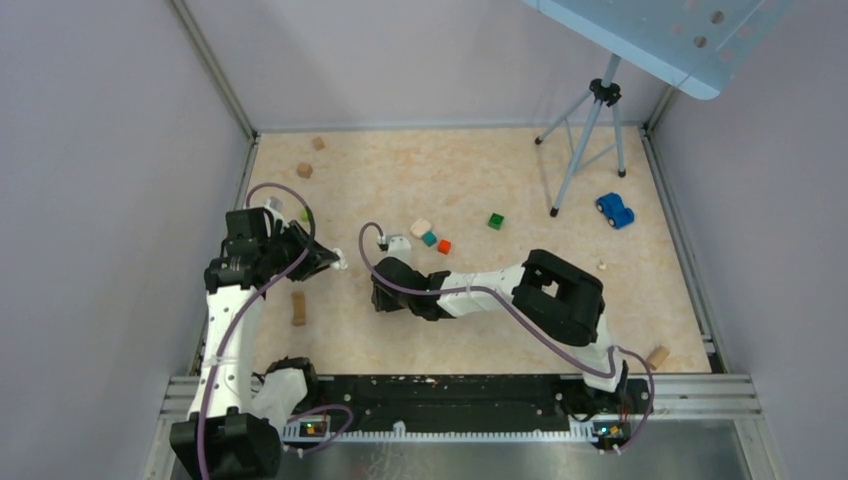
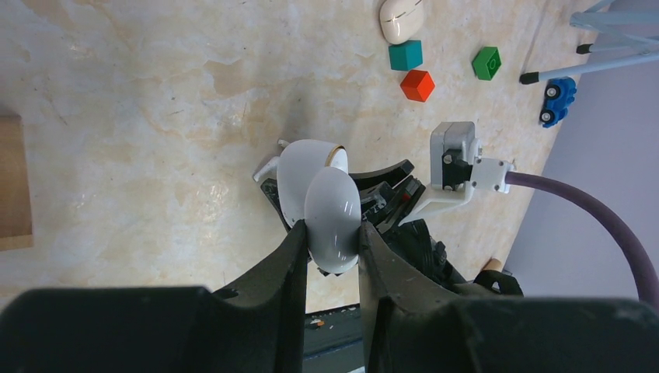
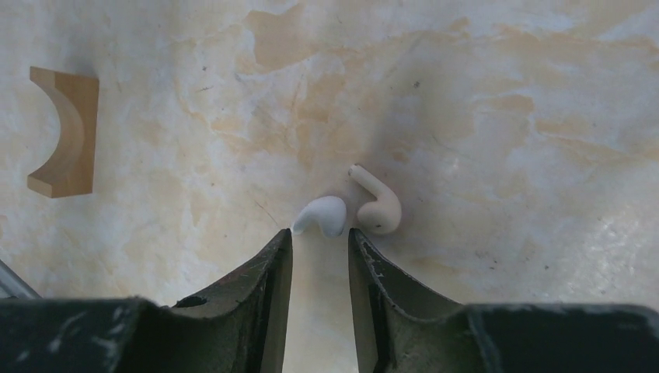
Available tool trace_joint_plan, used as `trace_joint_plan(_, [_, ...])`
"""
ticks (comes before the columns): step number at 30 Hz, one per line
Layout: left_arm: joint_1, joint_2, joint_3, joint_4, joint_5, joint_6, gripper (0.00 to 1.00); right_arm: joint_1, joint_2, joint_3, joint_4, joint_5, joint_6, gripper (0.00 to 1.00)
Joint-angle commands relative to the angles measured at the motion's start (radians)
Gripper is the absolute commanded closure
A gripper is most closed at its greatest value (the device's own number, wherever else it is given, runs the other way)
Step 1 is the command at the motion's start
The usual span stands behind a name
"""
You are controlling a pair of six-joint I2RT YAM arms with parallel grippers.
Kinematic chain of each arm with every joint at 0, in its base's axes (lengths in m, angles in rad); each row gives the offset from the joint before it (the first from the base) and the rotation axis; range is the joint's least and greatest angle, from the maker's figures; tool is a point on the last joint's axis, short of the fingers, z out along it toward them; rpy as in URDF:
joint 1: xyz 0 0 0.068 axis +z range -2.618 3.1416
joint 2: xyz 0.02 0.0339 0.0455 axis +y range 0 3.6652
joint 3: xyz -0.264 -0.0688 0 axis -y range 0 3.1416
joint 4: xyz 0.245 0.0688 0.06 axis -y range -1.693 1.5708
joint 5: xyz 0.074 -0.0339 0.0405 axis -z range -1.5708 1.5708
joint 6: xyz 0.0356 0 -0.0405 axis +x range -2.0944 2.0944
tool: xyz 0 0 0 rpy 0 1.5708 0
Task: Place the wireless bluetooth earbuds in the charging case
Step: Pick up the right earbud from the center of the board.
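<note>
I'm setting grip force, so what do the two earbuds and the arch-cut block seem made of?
White earbud and cream earbud: likely hard moulded plastic, smooth with a soft sheen. Arch-cut block: apparently bare wood, matte tan, no shine.

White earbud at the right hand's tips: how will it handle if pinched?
The white earbud looks smooth and rounded, so it may squirt from a pinch. Tiny, probably light; a nudge could slide it into the cream earbud alongside.

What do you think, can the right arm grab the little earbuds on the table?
Probably yes. The right gripper is open just in front of the two earbuds, with nothing between. They lie almost touching, so pinching only one could be tricky.
</note>
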Motion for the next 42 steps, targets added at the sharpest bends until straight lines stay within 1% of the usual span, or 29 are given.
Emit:
trace_joint_plan(1, [0.006, -0.010, 0.017, 0.020, -0.006, 0.014, 0.94, -0.014, 0.036, 0.062, 0.007, -0.008, 0.003, 0.67])
trace_joint_plan(20, [0.005, -0.019, 0.015, 0.015, 0.000, 0.016, 0.94, -0.021, 0.131, 0.129, -0.013, -0.011, -0.012, 0.67])
trace_joint_plan(22, [0.005, -0.019, 0.013, 0.016, 0.002, 0.016, 0.94, -0.021, 0.130, 0.126, -0.016, -0.008, -0.012, 0.69])
trace_joint_plan(25, [0.006, -0.018, 0.013, 0.018, 0.006, 0.016, 0.94, -0.021, 0.126, 0.119, -0.006, -0.003, -0.015, 0.75])
trace_joint_plan(29, [0.005, -0.018, 0.010, 0.018, 0.008, 0.015, 0.94, -0.022, 0.121, 0.115, -0.004, 0.003, -0.016, 0.79])
trace_joint_plan(33, [0.005, -0.019, 0.005, 0.020, 0.010, 0.014, 0.94, -0.022, 0.102, 0.105, -0.006, 0.009, -0.015, 0.88])
trace_joint_plan(37, [0.006, -0.027, 0.004, 0.019, 0.011, 0.015, 0.94, -0.021, 0.041, 0.062, 0.006, 0.017, -0.012, 0.96])
trace_joint_plan(40, [0.005, -0.030, -0.003, 0.020, 0.007, 0.018, 0.94, -0.021, -0.029, 0.012, 0.021, 0.031, -0.012, 1.00])
trace_joint_plan(42, [0.006, -0.030, -0.009, 0.024, 0.009, 0.014, 0.94, -0.021, -0.082, -0.022, 0.023, 0.045, -0.013, 1.00])
